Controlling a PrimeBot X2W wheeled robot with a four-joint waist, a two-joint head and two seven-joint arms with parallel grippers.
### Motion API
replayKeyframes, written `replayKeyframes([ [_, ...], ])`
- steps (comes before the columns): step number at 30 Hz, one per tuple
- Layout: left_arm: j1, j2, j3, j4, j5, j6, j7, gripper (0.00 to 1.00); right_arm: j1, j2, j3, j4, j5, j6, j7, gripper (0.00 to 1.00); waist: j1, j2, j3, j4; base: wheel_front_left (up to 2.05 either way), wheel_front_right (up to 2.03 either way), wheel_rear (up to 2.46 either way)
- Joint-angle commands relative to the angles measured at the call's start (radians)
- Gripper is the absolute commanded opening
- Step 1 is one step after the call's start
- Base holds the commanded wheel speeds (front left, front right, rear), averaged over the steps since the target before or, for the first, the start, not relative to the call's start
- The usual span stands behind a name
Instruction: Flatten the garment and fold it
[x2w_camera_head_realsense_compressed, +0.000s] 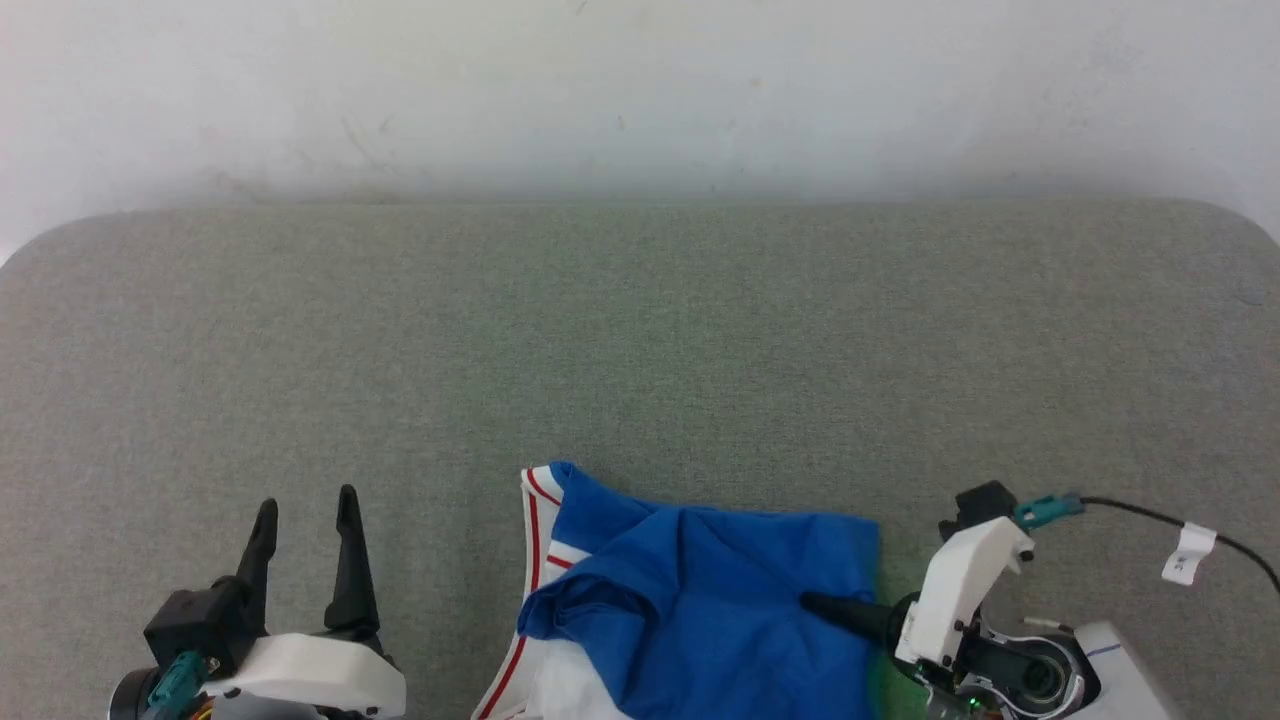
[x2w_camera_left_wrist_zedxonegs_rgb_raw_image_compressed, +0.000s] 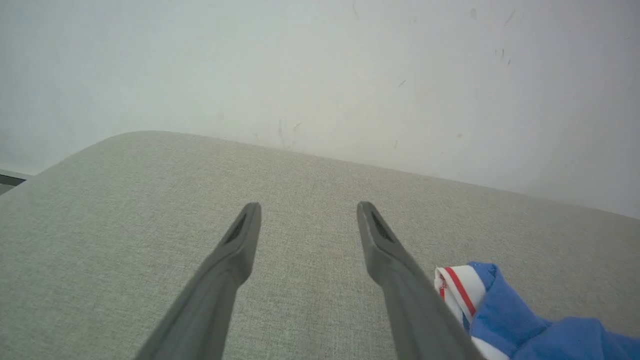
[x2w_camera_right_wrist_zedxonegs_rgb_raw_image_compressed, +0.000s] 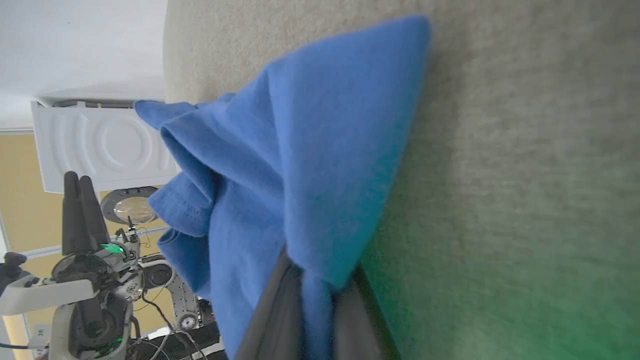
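A grey-green, fabric-covered table top with rounded corners (x2w_camera_head_realsense_compressed: 640, 330) is seen from above, set against a plain white wall (x2w_camera_head_realsense_compressed: 640, 90).

At the lower left of the head view, the left gripper (x2w_camera_head_realsense_compressed: 307, 500) is held over bare fabric with its two long dark fingers spread apart and nothing between them. In the left wrist view the same gap is seen, with the fingers clear of the cloth and the striped trim lying just beside the right-hand finger.

At the bottom middle, close to the near edge of the table, the blue jersey garment with white-and-red striped trim (x2w_camera_head_realsense_compressed: 700, 600) is bunched and creased, not laid flat. Its striped white edge is turned to the left side of the heap, and blue folds are piled over the white part. No lettering or number can be made out.

At the lower right, the right gripper (x2w_camera_head_realsense_compressed: 820, 606) is pointed leftward into the right side of the garment. In the right wrist view its two fingers (x2w_camera_right_wrist_zedxonegs_rgb_raw_image_compressed: 272, 310) are closed on a pinch of blue cloth, which is draped over and between them.

Further right, a black cable with a small white tag (x2w_camera_head_realsense_compressed: 1190, 553) is trailed across the table from a teal connector (x2w_camera_head_realsense_compressed: 1045, 510) on the right wrist.
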Motion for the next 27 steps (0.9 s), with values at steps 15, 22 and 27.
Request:
replayKeyframes([
  [15,0.022,0.01,0.024,-0.019,0.018,-0.013,-0.004,1.0,-0.04,-0.282,0.239,-0.227,-0.262,-0.001,-0.085,0.0,-0.0001,0.0,-0.022,-0.171,0.0,0.0,0.0],
  [22,-0.026,-0.002,0.011,-0.054,0.026,-0.011,-0.004,1.0,-0.095,-0.385,0.257,-0.214,-0.372,-0.001,-0.073,0.0,-0.0001,0.0,0.068,-0.323,0.0,0.0,0.0],
  [27,-0.08,0.021,-0.001,-0.076,0.051,-0.01,0.018,1.0,-0.162,-0.427,0.275,-0.148,-0.434,-0.001,-0.101,0.0,-0.0001,0.0,0.149,-0.427,0.0,0.0,0.0],
])
